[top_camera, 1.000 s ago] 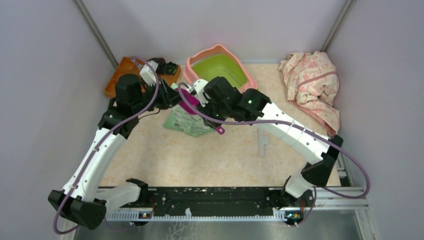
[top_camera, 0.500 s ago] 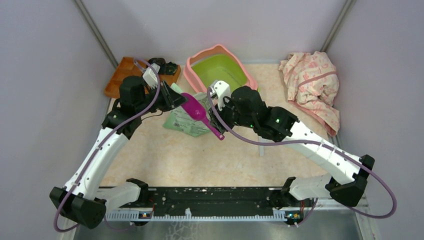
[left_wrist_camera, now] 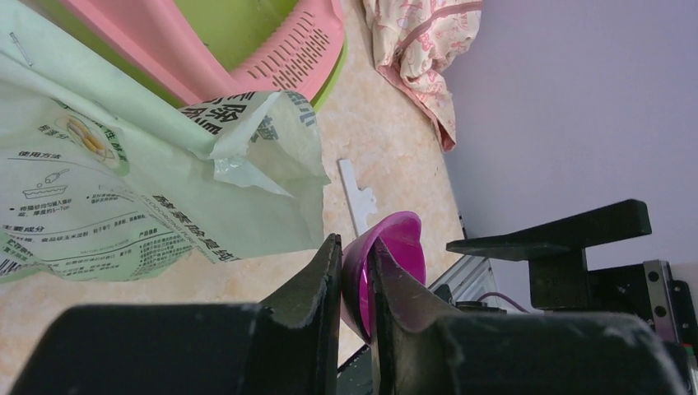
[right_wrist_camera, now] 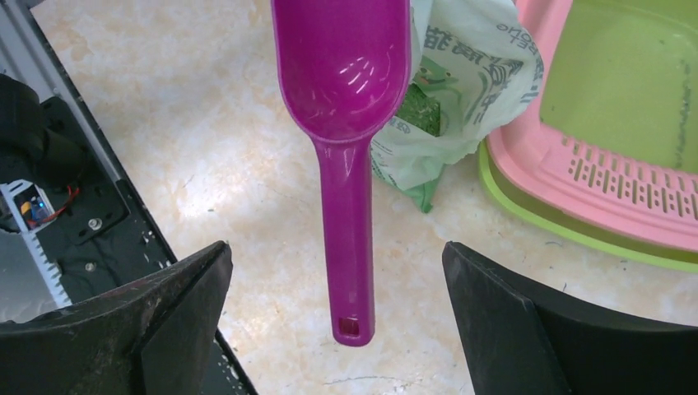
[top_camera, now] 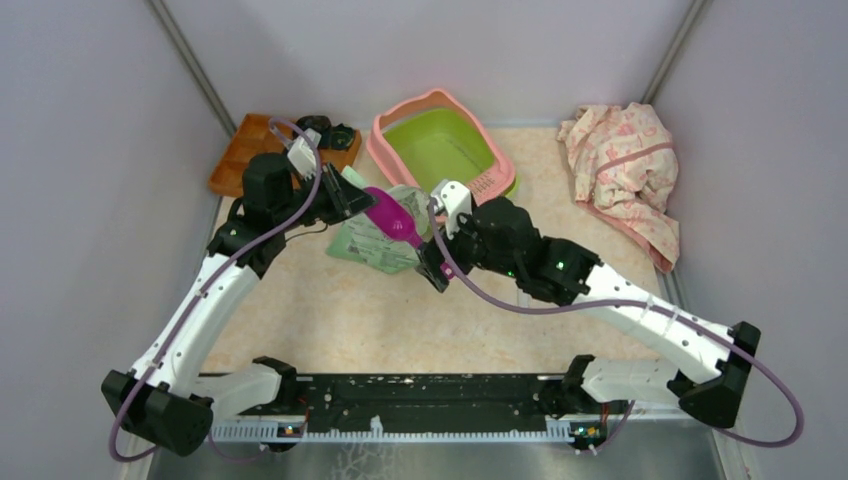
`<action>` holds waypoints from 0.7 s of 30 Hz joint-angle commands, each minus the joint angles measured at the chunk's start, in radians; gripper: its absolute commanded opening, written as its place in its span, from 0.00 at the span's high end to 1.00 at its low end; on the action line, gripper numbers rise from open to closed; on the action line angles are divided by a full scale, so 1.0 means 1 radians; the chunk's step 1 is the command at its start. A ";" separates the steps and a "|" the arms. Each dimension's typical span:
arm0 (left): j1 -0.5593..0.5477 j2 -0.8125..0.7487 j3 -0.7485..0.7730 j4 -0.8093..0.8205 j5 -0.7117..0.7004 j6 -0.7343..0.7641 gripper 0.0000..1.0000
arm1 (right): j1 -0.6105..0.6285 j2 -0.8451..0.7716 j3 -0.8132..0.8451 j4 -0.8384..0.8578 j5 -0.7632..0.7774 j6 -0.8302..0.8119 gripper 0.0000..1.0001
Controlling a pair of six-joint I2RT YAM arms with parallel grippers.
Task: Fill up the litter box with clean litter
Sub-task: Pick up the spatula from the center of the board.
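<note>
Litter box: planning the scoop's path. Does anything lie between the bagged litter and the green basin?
Only the pink rim and slotted grate of the lime green plastic litter box separate its basin from the dark green litter granules in the pale green printed plastic bag. Nothing else shows there.

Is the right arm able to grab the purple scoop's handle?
Probably yes: the right gripper is wide open, the scoop handle hanging free between its fingers; the left gripper pinches only the scoop bowl.
</note>
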 commanded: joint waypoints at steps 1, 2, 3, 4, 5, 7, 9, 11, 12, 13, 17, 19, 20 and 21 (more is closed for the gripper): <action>0.001 0.003 0.018 0.025 -0.010 -0.030 0.79 | 0.045 -0.125 -0.088 0.156 0.130 0.008 0.02; 0.001 0.003 0.017 0.028 -0.010 -0.035 0.79 | 0.046 -0.137 -0.110 0.177 0.145 0.017 0.02; 0.001 0.003 0.013 0.034 -0.010 -0.039 0.79 | 0.046 -0.142 -0.125 0.192 0.172 0.031 0.02; 0.001 0.003 0.010 0.039 -0.008 -0.045 0.79 | 0.046 -0.146 -0.131 0.199 0.188 0.047 0.02; 0.001 0.003 0.005 0.045 -0.007 -0.052 0.79 | 0.046 -0.146 -0.140 0.214 0.190 0.052 0.05; 0.001 0.005 -0.001 0.055 0.001 -0.065 0.79 | 0.046 -0.136 -0.158 0.242 0.161 0.045 0.15; 0.001 0.008 -0.002 0.057 -0.001 -0.070 0.79 | 0.046 -0.116 -0.165 0.258 0.132 0.038 0.17; 0.001 0.009 -0.001 0.059 -0.001 -0.075 0.79 | 0.046 -0.096 -0.175 0.280 0.110 0.038 0.17; 0.001 0.009 -0.001 0.059 -0.001 -0.075 0.79 | 0.046 -0.084 -0.175 0.287 0.106 0.038 0.18; 0.001 0.009 0.000 0.059 -0.003 -0.077 0.79 | 0.046 -0.070 -0.171 0.287 0.102 0.036 0.18; 0.002 0.010 0.002 0.058 0.000 -0.081 0.79 | 0.046 -0.033 -0.174 0.322 0.093 0.031 0.20; 0.001 0.010 -0.002 0.065 0.008 -0.085 0.79 | 0.046 -0.010 -0.168 0.335 0.095 0.025 0.22; 0.001 0.010 -0.005 0.068 0.011 -0.089 0.79 | 0.046 0.003 -0.164 0.338 0.094 0.021 0.25; 0.001 0.011 -0.006 0.069 0.012 -0.090 0.79 | 0.046 0.013 -0.159 0.341 0.094 0.020 0.29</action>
